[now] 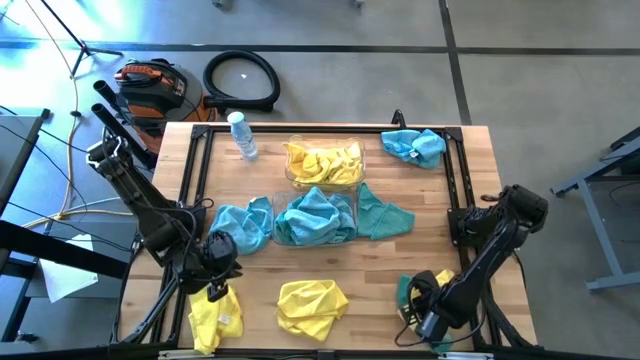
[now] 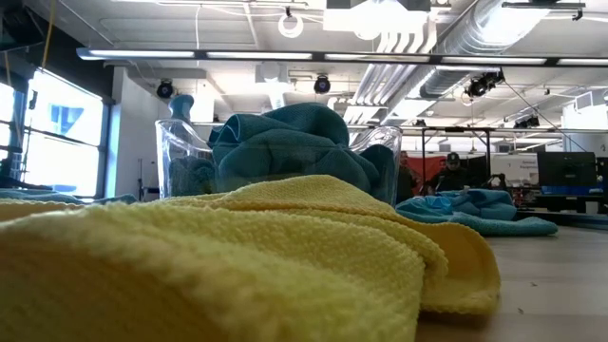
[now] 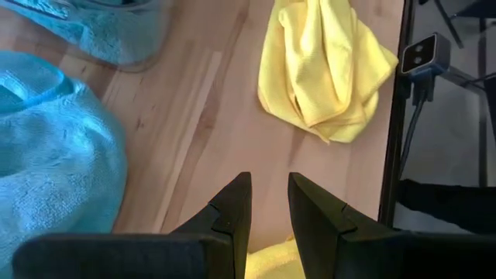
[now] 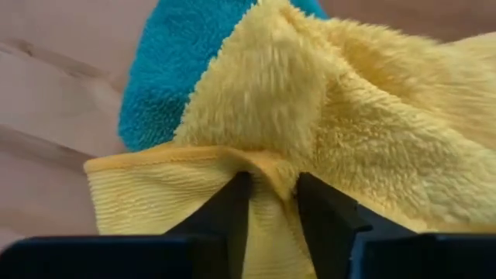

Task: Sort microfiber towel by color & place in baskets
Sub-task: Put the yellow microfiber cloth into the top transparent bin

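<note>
Wooden desk (image 1: pixel 330 270), dark-framed, on a grey floor.

- Baskets: two clear bins, touching, at desk centre. The farther basket (image 1: pixel 325 147) holds yellow towels (image 1: pixel 322 165); the nearer basket (image 1: pixel 352 210) is heaped with teal towels (image 1: pixel 315 218).
- Loose teal towels: one (image 1: pixel 243 224) just left of the nearer basket, one (image 1: pixel 383 215) just right of it, one (image 1: pixel 414 146) at the far right corner.
- Loose yellow towels: one (image 1: pixel 311 305) at the near centre, one (image 1: pixel 215 316) at the near left edge.
- Clear water bottle (image 1: pixel 241 135), standing far left of the baskets.
- Left gripper (image 3: pixel 268 203): over the near-left yellow towel, fingers a narrow gap apart, yellow cloth showing between them low down; grip not confirmed.
- Right gripper (image 4: pixel 273 203): near right corner, fingers closing on a fold of a yellow towel (image 4: pixel 341 132) lying over a teal one (image 4: pixel 182 62).
</note>
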Tool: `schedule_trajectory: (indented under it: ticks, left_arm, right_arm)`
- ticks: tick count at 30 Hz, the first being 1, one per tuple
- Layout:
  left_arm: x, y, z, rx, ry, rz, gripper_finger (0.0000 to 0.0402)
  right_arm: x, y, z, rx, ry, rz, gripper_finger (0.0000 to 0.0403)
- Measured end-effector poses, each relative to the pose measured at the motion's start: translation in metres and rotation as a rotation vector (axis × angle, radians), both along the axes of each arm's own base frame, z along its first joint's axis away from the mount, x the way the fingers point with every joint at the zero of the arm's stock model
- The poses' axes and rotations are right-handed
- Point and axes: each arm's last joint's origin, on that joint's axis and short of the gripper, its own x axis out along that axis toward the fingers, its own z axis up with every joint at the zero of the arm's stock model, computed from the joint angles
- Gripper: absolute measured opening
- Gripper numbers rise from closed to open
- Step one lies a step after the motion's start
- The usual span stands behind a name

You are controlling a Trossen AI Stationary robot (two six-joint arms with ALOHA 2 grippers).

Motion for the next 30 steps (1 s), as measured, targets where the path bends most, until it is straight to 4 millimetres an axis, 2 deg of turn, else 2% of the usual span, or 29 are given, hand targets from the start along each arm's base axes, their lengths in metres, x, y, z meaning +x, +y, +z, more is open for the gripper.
schedule_trajectory:
  ticks: [3,7,12,17,23,30]
  left_arm:
    - [-0.001,0.001,-0.001,0.019,0.004,0.006,0.0076]
    - [0.0,0.003,-0.001,0.021,0.007,0.014,0.0076]
    - [0.004,0.007,-0.001,0.03,0.006,0.03,0.0076]
    - [0.007,0.01,-0.001,0.018,0.009,0.062,0.0076]
    - [0.01,0.014,0.0,0.009,0.024,0.057,0.0076]
    - [0.01,0.025,0.009,-0.01,-0.005,0.052,0.0076]
  right_arm:
    - [-0.002,-0.002,-0.008,0.026,-0.01,-0.003,0.0065]
    - [-0.002,-0.002,-0.005,0.021,0.022,0.0,0.0011]
    - [0.0,0.002,0.009,-0.007,0.045,0.001,0.0016]
    - [0.005,0.009,0.026,0.007,0.03,0.014,0.0004]
    - [0.009,0.015,0.058,-0.007,0.039,0.028,0.0002]
    - [0.012,0.013,0.117,-0.105,0.009,0.015,0.0001]
